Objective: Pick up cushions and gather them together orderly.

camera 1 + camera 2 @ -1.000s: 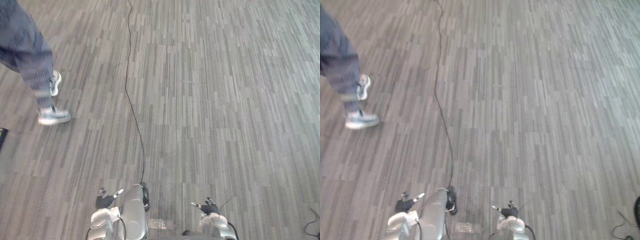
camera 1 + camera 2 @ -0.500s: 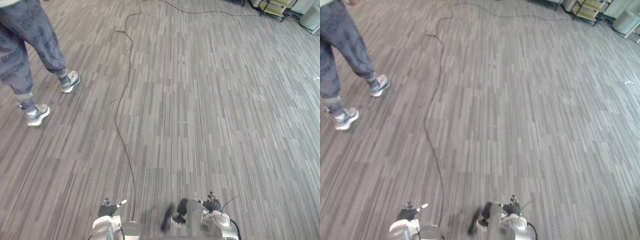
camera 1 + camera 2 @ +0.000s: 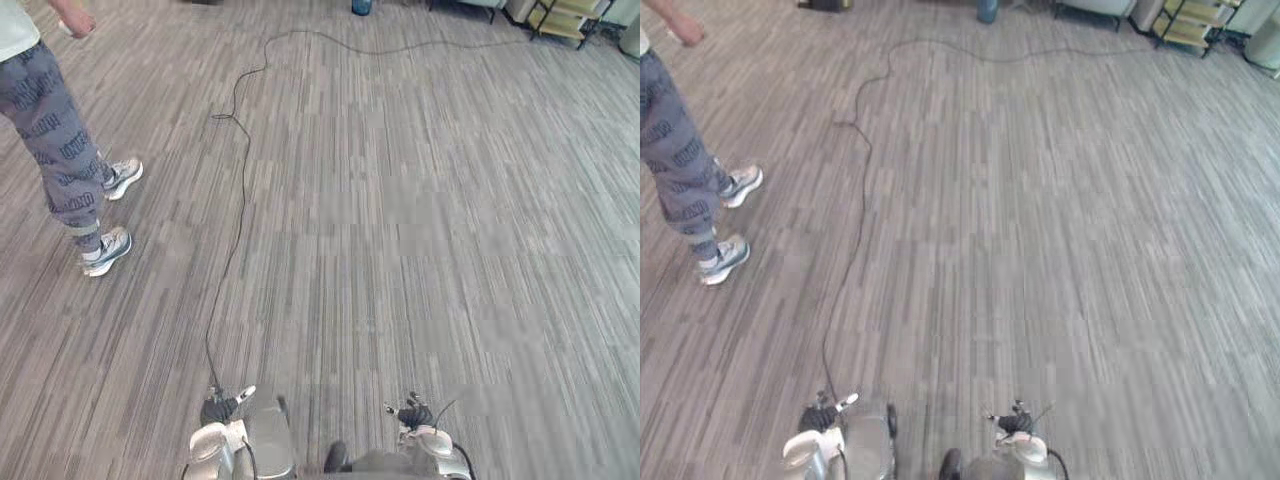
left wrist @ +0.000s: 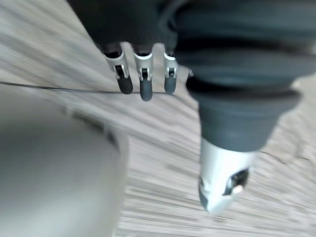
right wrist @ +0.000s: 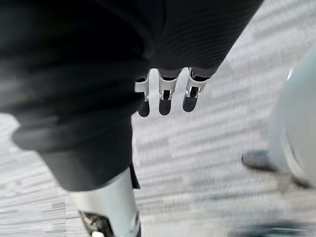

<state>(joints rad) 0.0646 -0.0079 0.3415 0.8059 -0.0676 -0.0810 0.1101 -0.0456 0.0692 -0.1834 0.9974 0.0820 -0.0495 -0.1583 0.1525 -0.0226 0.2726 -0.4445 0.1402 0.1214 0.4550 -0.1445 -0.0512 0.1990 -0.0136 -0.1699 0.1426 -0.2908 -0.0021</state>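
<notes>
Idle over striped carpet (image 3: 420, 220)
Left hand (image 3: 218, 409), right hand (image 3: 414, 413) hanging apart, fingers loose, gripping nothing; person (image 3: 55, 130) well off left.

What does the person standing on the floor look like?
The person stands ahead on the robot's left, on the grey striped carpet. Grey patterned trousers cover the legs, and pale sneakers are on both feet, set apart. A bit of light shirt and one hand show at the view's edge.
</notes>
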